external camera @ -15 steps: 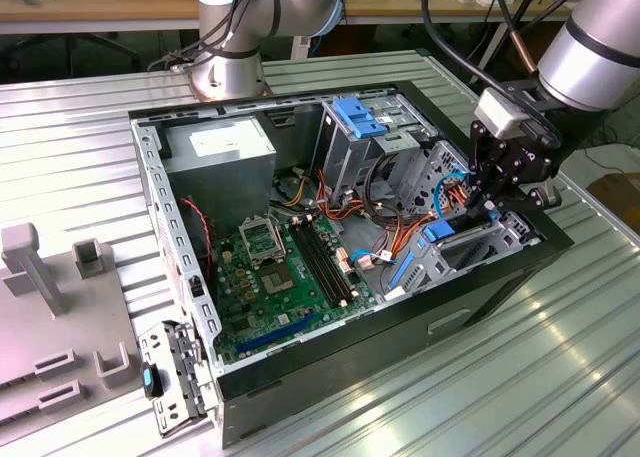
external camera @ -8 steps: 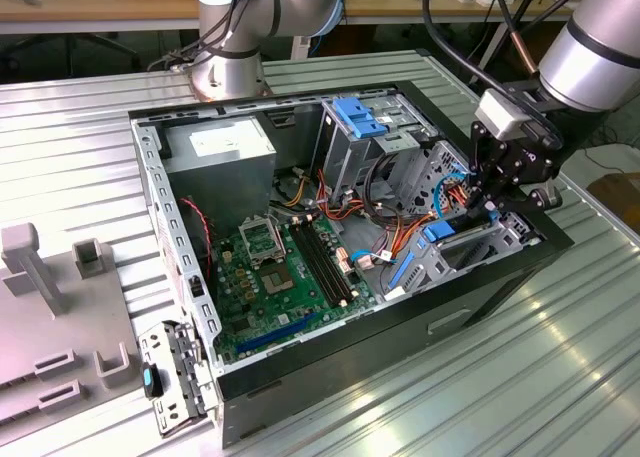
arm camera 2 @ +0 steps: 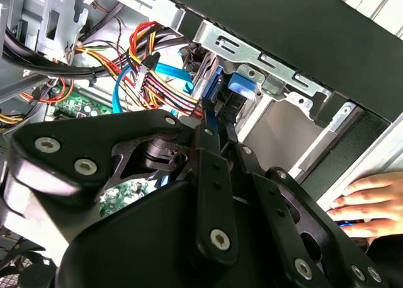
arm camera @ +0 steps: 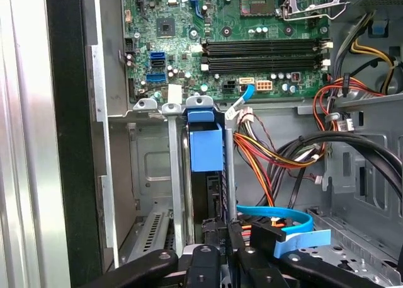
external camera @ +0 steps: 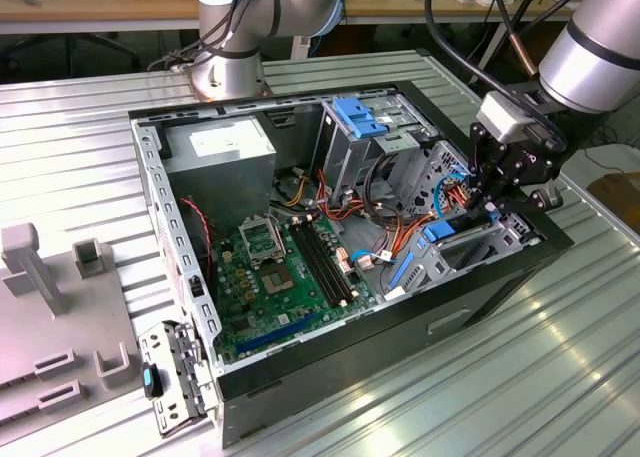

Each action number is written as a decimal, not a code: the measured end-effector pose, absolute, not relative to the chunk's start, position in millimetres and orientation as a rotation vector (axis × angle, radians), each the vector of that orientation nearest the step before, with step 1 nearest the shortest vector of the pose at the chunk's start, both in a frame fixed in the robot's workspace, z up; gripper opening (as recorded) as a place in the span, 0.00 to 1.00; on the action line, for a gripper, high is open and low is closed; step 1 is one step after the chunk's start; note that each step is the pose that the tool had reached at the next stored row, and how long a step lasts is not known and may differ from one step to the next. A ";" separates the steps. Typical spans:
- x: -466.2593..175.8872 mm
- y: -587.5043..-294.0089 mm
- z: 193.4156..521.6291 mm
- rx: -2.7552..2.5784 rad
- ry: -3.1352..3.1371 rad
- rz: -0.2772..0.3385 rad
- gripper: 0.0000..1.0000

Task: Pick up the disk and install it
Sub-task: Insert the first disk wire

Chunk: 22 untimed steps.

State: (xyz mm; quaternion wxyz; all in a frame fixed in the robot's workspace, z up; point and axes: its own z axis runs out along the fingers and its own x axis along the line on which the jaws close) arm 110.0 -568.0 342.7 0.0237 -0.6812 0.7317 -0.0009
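now end effector (external camera: 497,209) at disk (arm camera: 206,148) in bay.

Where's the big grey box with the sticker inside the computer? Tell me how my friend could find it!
Find the open black computer case on the ribbed metal table. In its corner nearest the robot arm's base, beside the green circuit board, sits the grey box. It's the only plain closed box, with a white sticker on top.
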 end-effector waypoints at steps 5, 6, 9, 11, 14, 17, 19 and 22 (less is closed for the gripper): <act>110.0 -568.0 335.9 -2.110 2.267 -0.001 0.18; 110.0 -568.0 335.4 -2.110 2.266 0.000 0.18; 110.0 -567.9 335.2 -2.109 2.266 0.002 0.18; 110.0 -568.1 340.0 -2.109 2.265 0.003 0.25; 110.1 -568.1 350.9 -2.110 2.266 0.001 0.25; 110.1 -568.1 351.8 -2.109 2.266 0.002 0.25; 110.1 -568.1 351.9 -2.109 2.266 0.001 0.16; 110.1 -568.2 352.0 -2.109 2.266 0.001 0.11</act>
